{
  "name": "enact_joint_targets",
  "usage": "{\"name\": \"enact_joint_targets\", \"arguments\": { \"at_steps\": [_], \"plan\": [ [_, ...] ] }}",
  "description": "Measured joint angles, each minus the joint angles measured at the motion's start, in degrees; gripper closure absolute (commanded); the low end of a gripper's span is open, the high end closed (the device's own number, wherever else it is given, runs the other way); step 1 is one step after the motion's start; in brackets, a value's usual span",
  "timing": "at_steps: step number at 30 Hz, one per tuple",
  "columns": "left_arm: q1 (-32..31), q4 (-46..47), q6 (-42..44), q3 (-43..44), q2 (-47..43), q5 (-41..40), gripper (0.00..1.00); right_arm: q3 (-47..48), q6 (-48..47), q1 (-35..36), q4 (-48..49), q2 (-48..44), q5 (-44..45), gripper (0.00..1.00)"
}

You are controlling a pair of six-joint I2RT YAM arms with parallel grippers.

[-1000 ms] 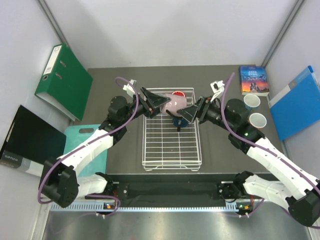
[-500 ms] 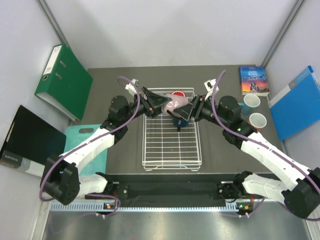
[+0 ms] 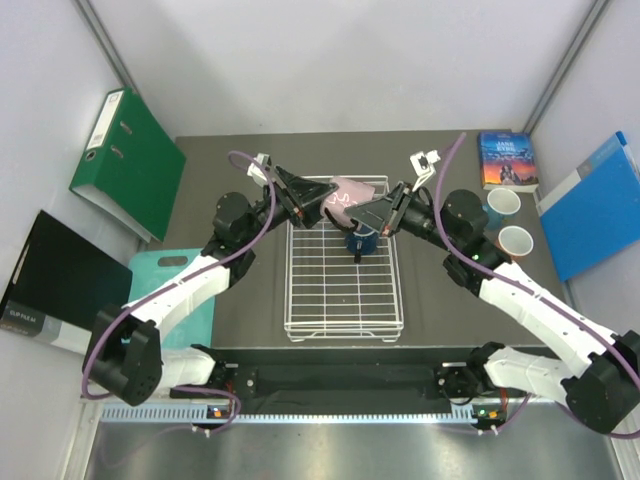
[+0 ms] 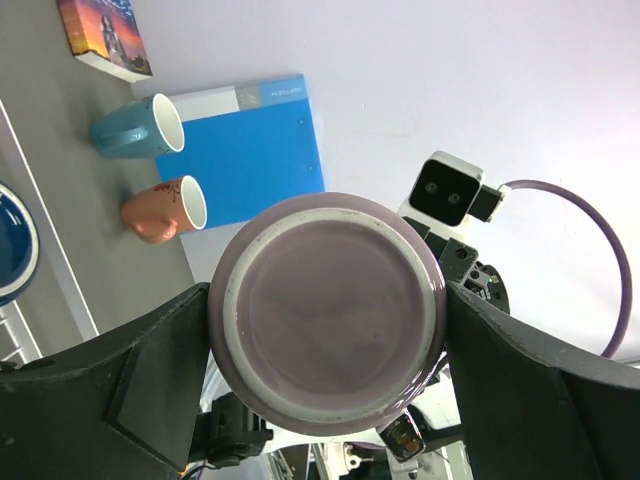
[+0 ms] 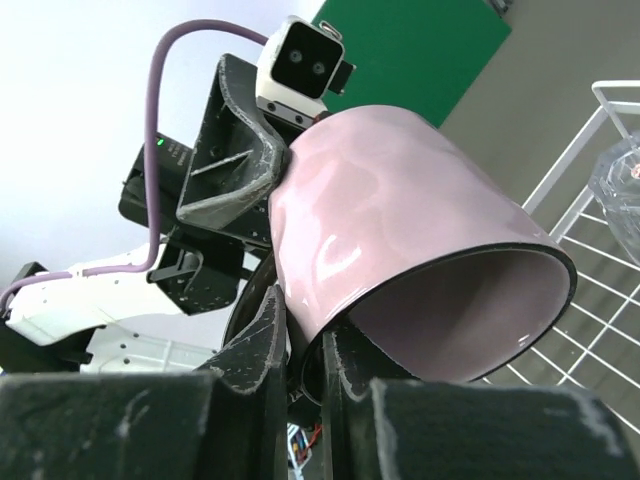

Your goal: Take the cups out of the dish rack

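A mauve-pink mug (image 3: 346, 196) hangs above the far end of the white wire dish rack (image 3: 343, 328), held from both sides. My left gripper (image 3: 322, 204) grips its body, and the mug's base (image 4: 335, 320) fills the space between the pads. My right gripper (image 5: 305, 340) is shut on the mug (image 5: 400, 210) at its lower edge, where a dark curved handle shows between the fingers. A dark blue mug (image 3: 360, 240) stands in the rack below. A clear glass tumbler (image 5: 620, 175) lies on the rack wires. A light blue mug (image 3: 503, 203) and a salmon-orange mug (image 3: 516, 240) stand on the table at the right.
A book (image 3: 508, 160) and a blue folder (image 3: 595, 205) lie at the far right. At the left are a green binder (image 3: 128, 160), a black folder (image 3: 55, 280) and a teal board (image 3: 165, 290).
My right gripper has moved in and shut on the pink mug that my left gripper holds. The mug has risen slightly toward the far end of the rack.
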Motion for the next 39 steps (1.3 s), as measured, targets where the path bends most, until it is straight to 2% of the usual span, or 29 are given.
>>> {"name": "enact_joint_targets", "arguments": {
  "at_steps": [2, 4, 5, 10, 15, 18, 29, 33, 39],
  "plan": [
    [0.0, 0.79, -0.46, 0.0, 0.33, 0.24, 0.98, 0.0, 0.02, 0.0, 0.44, -0.2, -0.15, 1.0],
    [-0.04, 1.09, -0.61, 0.0, 0.81, 0.5, 0.84, -0.02, -0.07, -0.02, -0.33, -0.44, 0.15, 1.0],
    [-0.09, 1.18, -0.63, 0.0, 1.07, 0.66, 0.64, -0.02, -0.22, -0.02, -1.07, -0.68, 0.48, 1.0],
    [-0.5, 1.16, -0.59, 0.57, 2.47, 2.29, 0.21, 0.0, -1.4, 0.0, -5.75, -2.93, 2.23, 1.0],
    [-1.18, 1.27, -0.59, 1.25, 3.52, 3.85, 0.01, 0.39, -2.97, 0.07, -10.97, -5.86, 4.2, 1.0],
    [-1.36, 0.15, 0.9, 1.53, 4.28, 3.89, 0.01, 1.46, -5.7, 0.37, -14.71, -7.04, 5.97, 1.0],
    [3.17, -15.69, 4.63, 2.43, 4.92, -3.13, 0.01, 7.15, -13.97, 0.11, -35.82, -8.57, 22.05, 1.0],
    [4.5, -23.45, 5.75, 2.82, 4.17, -7.39, 0.01, 17.16, -15.19, -0.42, -46.31, -4.24, 32.63, 1.0],
    [4.76, -36.09, 7.32, 3.85, -0.61, -15.08, 0.01, 37.86, -13.62, -6.4, -58.58, 12.09, 43.01, 1.0]
  ]
}}
